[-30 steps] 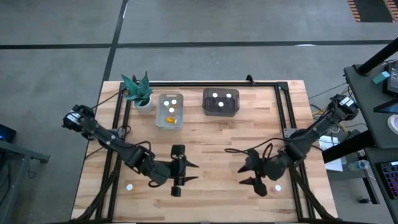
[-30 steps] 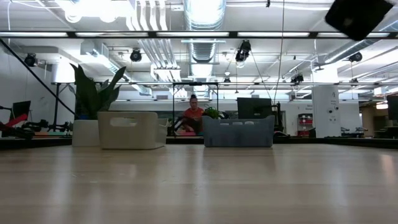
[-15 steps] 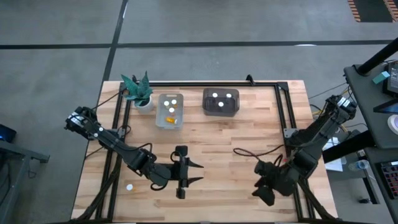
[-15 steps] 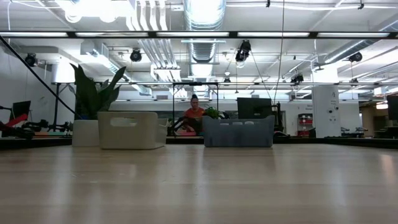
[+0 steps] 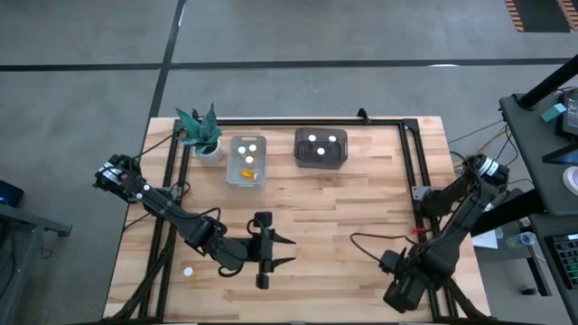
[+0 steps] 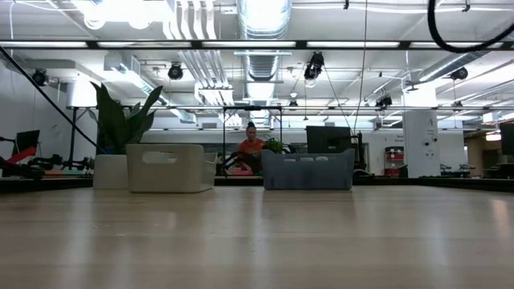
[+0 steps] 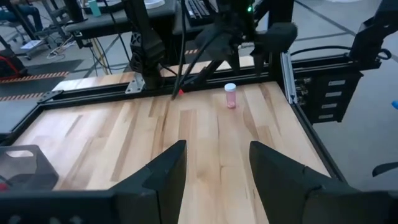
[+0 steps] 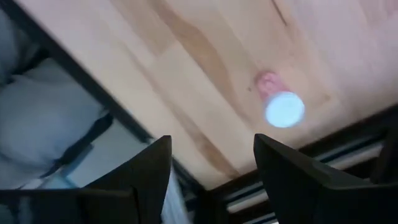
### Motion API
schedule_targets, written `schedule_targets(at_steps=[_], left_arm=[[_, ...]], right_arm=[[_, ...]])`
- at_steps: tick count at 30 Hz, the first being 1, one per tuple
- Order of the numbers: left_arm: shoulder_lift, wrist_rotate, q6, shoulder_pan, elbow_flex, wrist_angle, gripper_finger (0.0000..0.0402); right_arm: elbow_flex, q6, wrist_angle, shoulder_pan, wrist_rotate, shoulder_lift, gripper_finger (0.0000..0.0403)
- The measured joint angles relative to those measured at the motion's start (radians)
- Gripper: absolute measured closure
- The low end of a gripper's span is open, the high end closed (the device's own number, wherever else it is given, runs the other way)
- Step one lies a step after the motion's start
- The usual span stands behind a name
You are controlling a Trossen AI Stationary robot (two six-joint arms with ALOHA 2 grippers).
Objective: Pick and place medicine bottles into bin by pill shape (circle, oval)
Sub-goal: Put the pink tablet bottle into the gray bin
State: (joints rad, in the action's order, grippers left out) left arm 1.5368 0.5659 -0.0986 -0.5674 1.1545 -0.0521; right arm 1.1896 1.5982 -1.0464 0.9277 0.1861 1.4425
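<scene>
as it stands upright near the frame's right in the right wrist view, medicine bottle [image 8: 281, 104]: small, light, rigid, smooth-sided, likely tippy; grasp pink body under white cap; right end effector [image 8: 211, 163] open, empty.

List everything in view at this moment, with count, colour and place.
Bottles loose: two seen, white caps; one front left, one near the right arm.
Clear bin: one, back centre-left, white-capped bottles and orange items inside.
Grey bin: one, back centre, three white caps inside.
Plant: one, green, white pot, back left.
Table: wood, black frame.
Person: one, red top, far background.
Left gripper: open, front centre.
Right gripper: open, front-right edge.
</scene>
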Motion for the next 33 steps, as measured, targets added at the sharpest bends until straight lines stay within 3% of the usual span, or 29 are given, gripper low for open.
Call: schedule_targets(at_steps=[12,33], left_arm=[[0.0,0.0,0.001,0.0,0.0,0.0,0.0242],[0.0,0.0,0.009,0.0,0.0,0.003,0.0242]], right_arm=[[-0.152,0.192,-0.004,0.024,-0.002,-0.079,0.0184],[-0.2,0.168,0.08,0.024,-0.029,0.001,0.0184]])
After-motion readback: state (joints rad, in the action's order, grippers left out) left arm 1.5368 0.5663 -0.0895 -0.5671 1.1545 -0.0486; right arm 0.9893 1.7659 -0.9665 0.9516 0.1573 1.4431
